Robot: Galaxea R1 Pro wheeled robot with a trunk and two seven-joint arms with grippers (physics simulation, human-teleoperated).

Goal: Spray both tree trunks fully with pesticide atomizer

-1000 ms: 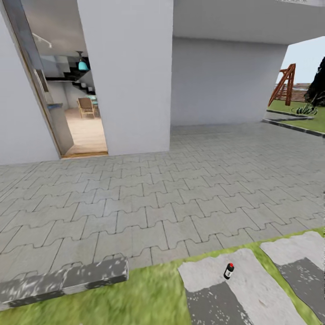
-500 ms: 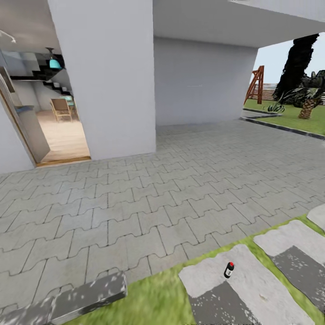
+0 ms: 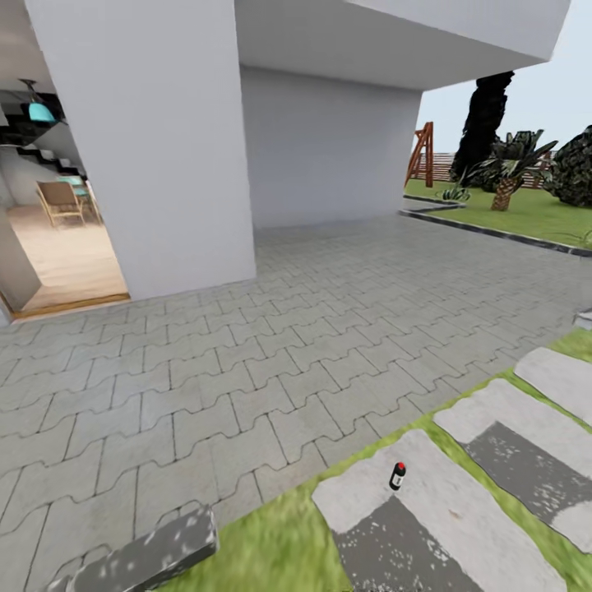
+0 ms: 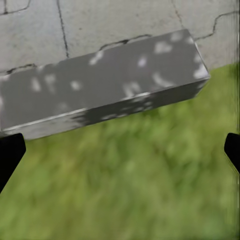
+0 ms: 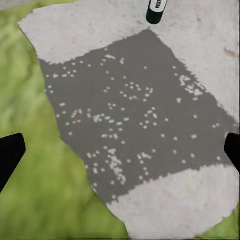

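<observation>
The pesticide atomizer [image 3: 397,476], a small dark bottle with a red cap, stands upright on a pale stone slab [image 3: 460,501] set into the grass, close to that slab's edge nearest the paving. In the right wrist view the bottle's dark body [image 5: 156,12] shows at the border of the slab's darker mottled patch [image 5: 135,115].

Two more stepping slabs [image 3: 526,436] lie beside it toward the lawn, with narrow strips of grass [image 3: 271,543] between them. A grey speckled kerb block [image 4: 100,85] lies along the line where the grass meets the interlocking grey paving [image 3: 288,353], well apart from the bottle; in the left wrist view it sits just beyond the grass [image 4: 125,185].

The paving stretches wide and bare from the grass edge to the white house wall [image 3: 148,140], with an open doorway [image 3: 57,238] showing a chair [image 3: 59,201] inside. Past a dark kerb line, the lawn [image 3: 526,214] carries a small palm [image 3: 510,177], dark bushes [image 3: 575,168], a wooden frame [image 3: 421,156] and a slatted fence [image 3: 448,164] far off.

Left gripper [image 4: 120,150]: the two dark fingertips [image 4: 10,155] sit at opposite borders of its view, spread wide with nothing between. Right gripper [image 5: 120,150]: fingertips [image 5: 10,152] likewise spread wide, over the slab, nothing held.
</observation>
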